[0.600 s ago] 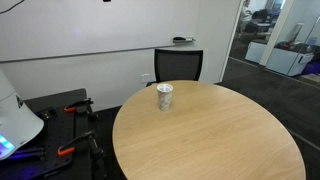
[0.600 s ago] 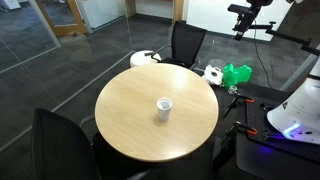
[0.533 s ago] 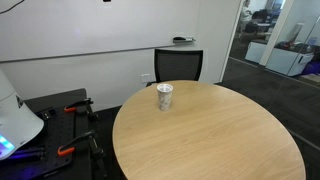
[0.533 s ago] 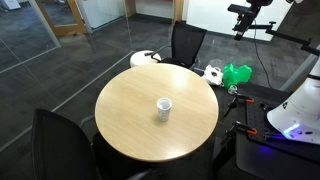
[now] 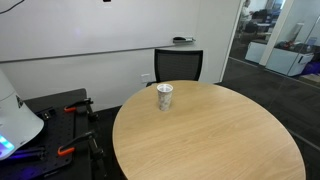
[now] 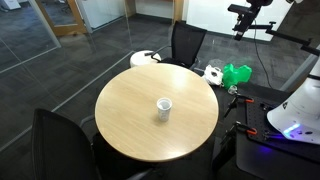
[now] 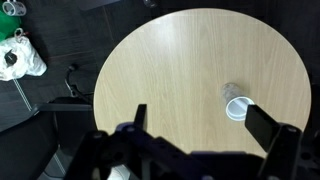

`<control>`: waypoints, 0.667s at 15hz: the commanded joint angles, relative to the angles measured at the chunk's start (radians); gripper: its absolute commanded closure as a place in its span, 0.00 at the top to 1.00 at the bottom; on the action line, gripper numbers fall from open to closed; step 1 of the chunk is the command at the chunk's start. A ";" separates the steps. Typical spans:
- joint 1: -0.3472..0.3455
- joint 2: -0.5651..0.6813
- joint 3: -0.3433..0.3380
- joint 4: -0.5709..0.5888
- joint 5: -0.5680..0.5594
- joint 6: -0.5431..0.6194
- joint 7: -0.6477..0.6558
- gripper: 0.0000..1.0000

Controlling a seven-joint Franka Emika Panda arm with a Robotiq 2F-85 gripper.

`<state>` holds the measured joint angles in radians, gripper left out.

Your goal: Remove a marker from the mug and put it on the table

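While your gripper hangs above the table, jaws spread wide and empty, the mug stands upright at 4 o'clock from its centre. The marker is too small to discern.

An office meeting room, from where I stand.

A big round wood-top table fills the middle, with black office chairs drawn up around it. A long whiteboard with a narrow ledge beneath runs along one wall. A glass partition looks through to more office furniture beyond, and wood-trimmed glass panels close off another side. The floor is plain dark grey. A camera stand rises off to one side of the room.
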<state>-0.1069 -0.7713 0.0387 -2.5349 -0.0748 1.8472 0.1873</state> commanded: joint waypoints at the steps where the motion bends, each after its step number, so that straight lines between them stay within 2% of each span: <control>1: 0.009 0.004 0.000 0.005 -0.015 0.044 -0.007 1.00; 6: 0.039 0.058 -0.008 0.024 -0.030 0.151 -0.099 1.00; 10: 0.076 0.132 -0.021 0.035 -0.072 0.241 -0.242 1.00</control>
<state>-0.0634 -0.7128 0.0361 -2.5305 -0.1091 2.0332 0.0303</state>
